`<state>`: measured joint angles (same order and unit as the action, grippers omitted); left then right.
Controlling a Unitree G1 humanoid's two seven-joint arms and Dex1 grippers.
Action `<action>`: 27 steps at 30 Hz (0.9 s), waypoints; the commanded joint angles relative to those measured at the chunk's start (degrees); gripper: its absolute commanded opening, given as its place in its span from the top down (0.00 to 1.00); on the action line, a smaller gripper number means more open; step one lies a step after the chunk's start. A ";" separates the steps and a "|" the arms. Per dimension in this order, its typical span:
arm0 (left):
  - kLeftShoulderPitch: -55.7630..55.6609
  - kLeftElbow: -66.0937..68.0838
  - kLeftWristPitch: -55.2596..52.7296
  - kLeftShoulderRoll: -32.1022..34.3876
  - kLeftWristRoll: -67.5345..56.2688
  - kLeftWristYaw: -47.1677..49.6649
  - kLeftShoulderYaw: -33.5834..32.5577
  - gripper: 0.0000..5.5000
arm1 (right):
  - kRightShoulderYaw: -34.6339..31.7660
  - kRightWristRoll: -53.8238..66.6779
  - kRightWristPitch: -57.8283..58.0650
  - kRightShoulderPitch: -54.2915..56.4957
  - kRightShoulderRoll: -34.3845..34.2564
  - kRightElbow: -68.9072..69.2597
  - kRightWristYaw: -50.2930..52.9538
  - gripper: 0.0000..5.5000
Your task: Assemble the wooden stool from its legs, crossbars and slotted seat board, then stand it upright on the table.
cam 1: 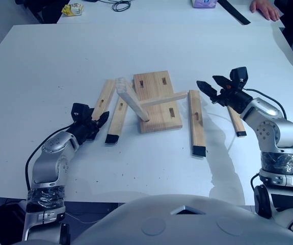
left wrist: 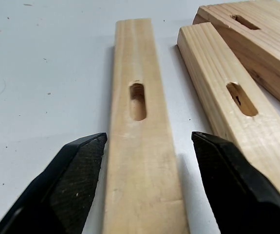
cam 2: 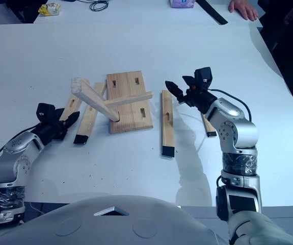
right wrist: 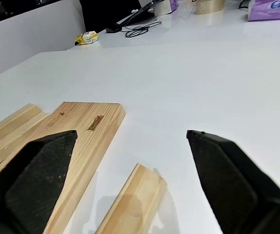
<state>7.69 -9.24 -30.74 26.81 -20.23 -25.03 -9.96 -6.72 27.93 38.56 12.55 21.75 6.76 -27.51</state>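
Left gripper (left wrist: 148,148), lower left: part open astride a flat slotted leg (left wrist: 130,58), empty | right gripper (cam 1: 209,86): open, empty | seat board (cam 1: 156,104): frame centre | legs likely light, rigid; grip mid-length.

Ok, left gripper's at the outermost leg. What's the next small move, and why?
Probably close the left gripper on the leg. Its fingers are open on either side of the leg, which lies flat on the table, not yet gripped. The right gripper hangs open above the table, to the right of the seat board, so it can wait.
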 commanded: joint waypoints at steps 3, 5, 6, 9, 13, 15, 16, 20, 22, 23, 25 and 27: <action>0.80 3.23 -3.64 1.48 0.29 -0.94 0.06 0.41 | 0.24 -0.58 -0.99 -0.26 -2.47 0.57 1.99 0.24; 0.53 3.27 -4.13 1.97 0.12 -1.38 0.24 0.41 | 0.11 -0.53 -1.01 -0.40 -2.87 0.73 2.41 0.24; 0.45 3.38 -4.31 2.16 0.19 -1.51 0.30 0.41 | 0.11 -0.56 -1.04 -0.47 -3.00 0.76 2.54 0.24; -0.06 4.04 -4.72 2.46 0.27 -1.67 0.30 0.41 | 0.09 -0.64 -1.08 -0.46 -3.31 0.74 2.81 0.24; -3.09 7.11 -5.19 2.95 0.57 -2.10 0.66 0.41 | -0.35 -0.35 -1.30 -0.29 -4.20 1.22 3.77 0.24; -4.58 8.60 -5.54 3.37 0.64 -2.63 0.96 0.41 | -0.85 0.04 -1.08 -1.58 -4.61 2.40 4.52 0.24; -4.96 9.10 -5.74 3.51 0.64 -2.83 1.08 0.41 | -0.90 0.11 -0.96 -2.35 -4.68 2.91 4.74 0.24; -5.07 9.79 -6.05 3.84 0.62 -3.30 1.59 0.44 | -0.57 0.12 -0.42 -4.33 -4.79 4.46 5.09 0.24; -5.42 10.12 -6.04 3.75 0.56 -3.23 1.65 0.48 | -0.75 0.27 -0.36 -3.71 -4.76 4.29 5.22 0.24; -5.63 10.26 -5.99 3.66 0.57 -3.15 1.66 0.52 | -0.79 0.24 -0.43 -3.25 -4.66 4.01 5.20 0.24; -5.82 10.39 -5.79 3.52 0.59 -3.10 1.60 0.57 | -0.66 0.09 -0.50 -2.43 -4.39 3.56 5.01 0.24; -5.83 10.36 -5.61 3.38 0.62 -3.12 1.73 0.63 | -0.69 0.07 -0.49 -2.15 -4.20 3.38 4.84 0.24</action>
<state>0.40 -1.07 -34.57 30.87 -20.96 -28.76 -9.36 -7.07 28.02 37.67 9.00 17.00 10.37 -22.67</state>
